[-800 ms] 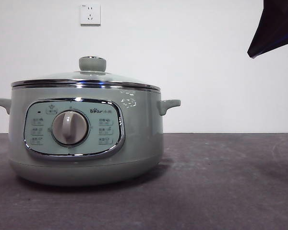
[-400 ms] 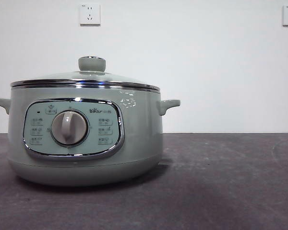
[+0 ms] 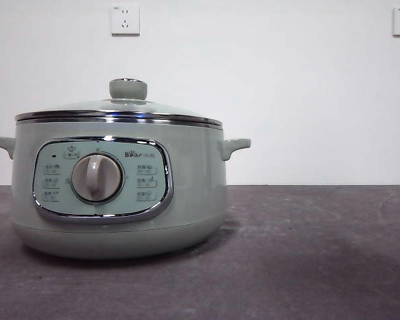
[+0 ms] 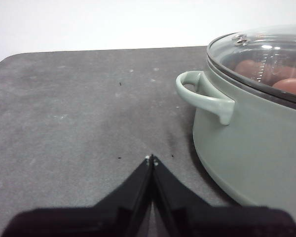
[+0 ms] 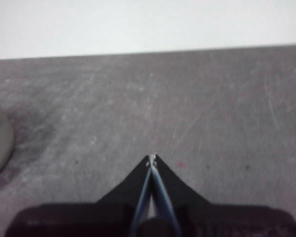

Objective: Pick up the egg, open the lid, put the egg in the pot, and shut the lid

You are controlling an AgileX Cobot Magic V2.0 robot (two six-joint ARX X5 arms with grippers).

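Egg (image 4: 292, 86) seen through the glass, reddish-brown, lying inside the pot (image 3: 120, 193). Beside it, another reddish-brown shape, blurred by the glass, so hard to tell what. Lid (image 3: 119, 110) sitting flat on the pot, chrome rim all the way round, pale green knob (image 3: 128, 88) standing up on top. Pot resting on the dark gray table (image 3: 307, 253), toward one side in the front view, with a beige dial (image 3: 97, 178) in the middle of its shiny-framed panel. One small side handle (image 4: 203, 95) sticking out, seen close in the left wrist view. Left gripper (image 4: 151, 160) low over the table, just beside the pot but not touching it, jaws pressed together with nothing between them. Right gripper (image 5: 152, 159) also over the bare table, with only a small edge of the pot showing off to one side, jaws pressed together too and holding nothing. Neither arm showing in the front view. Two white wall sockets (image 3: 125, 19) up on the white wall behind.
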